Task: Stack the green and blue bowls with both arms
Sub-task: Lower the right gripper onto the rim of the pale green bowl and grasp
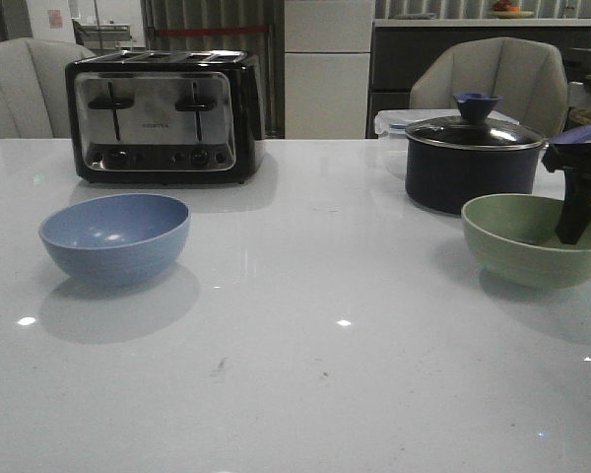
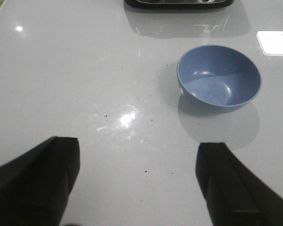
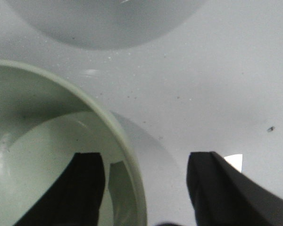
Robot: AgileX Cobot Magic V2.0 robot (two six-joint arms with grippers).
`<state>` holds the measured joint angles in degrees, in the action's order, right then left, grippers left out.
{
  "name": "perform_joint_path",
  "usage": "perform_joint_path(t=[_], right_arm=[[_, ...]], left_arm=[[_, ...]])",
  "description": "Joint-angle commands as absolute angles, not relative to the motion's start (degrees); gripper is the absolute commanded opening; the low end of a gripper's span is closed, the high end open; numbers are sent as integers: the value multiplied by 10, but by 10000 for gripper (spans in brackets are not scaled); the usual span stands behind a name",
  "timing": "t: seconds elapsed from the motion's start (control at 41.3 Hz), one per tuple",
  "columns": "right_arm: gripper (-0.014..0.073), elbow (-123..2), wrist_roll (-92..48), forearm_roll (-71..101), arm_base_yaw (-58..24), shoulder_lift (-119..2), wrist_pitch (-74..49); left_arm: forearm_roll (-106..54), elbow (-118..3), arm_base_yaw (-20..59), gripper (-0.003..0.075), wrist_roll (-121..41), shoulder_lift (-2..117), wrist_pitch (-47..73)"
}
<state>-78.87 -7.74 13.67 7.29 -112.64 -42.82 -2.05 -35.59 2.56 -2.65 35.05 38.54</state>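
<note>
Table: a white glossy table [image 1: 305, 374] is seen, with small light reflections and a few dark specks on the near part.
Blue bowl: the blue bowl [image 1: 114, 237] is placed upright on the left side of the table, mouth up, nothing inside it. Being round, no long axis can be given.
Left gripper: the left gripper [image 2: 137, 183] is held above the bare table with its fingers [image 2: 42, 183] wide apart and nothing between them. The blue bowl [image 2: 219, 77] is seen ahead of it, near but apart.
Green bowl: the green bowl [image 1: 532, 239] is placed upright on the right side of the table, mouth up, well apart from the blue one.
Right gripper: the right gripper [image 3: 146, 188] is set over the rim of the green bowl [image 3: 47, 141], one finger [image 3: 85, 188] inside the bowl and the other outside over the table. The jaws are apart; contact with the rim cannot be told.
Pot: a dark lidded pot [image 1: 473, 158] with a purple knob is standing just behind the green bowl.
Toaster: a black and silver toaster [image 1: 164, 116] is standing behind the blue bowl, apart from it.
Container: a clear container [image 1: 399, 123] is partly hidden behind the pot.
Room: two grey chairs [image 1: 492, 79] are seen behind the table, and dark cabinets further back.
</note>
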Motion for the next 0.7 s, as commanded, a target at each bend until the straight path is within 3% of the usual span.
perform_joint_path(t=[0.0,0.169,0.387,0.677], right_arm=[[368,-819,-87,142,77,-1100,-435],[216,-832,-88,142,77,-1099,-455],[101,-838,-97,142,76,-1089,-481],[75,-835,-112,144,38,-1017,-507]], left_arm=[[-27,-371,25,568,-27,354,340],[-27,-371,25,568,-27,354,340],[-27,-371,25,568,-27,354,340],[-27,-371,25,568,-27,354,340]])
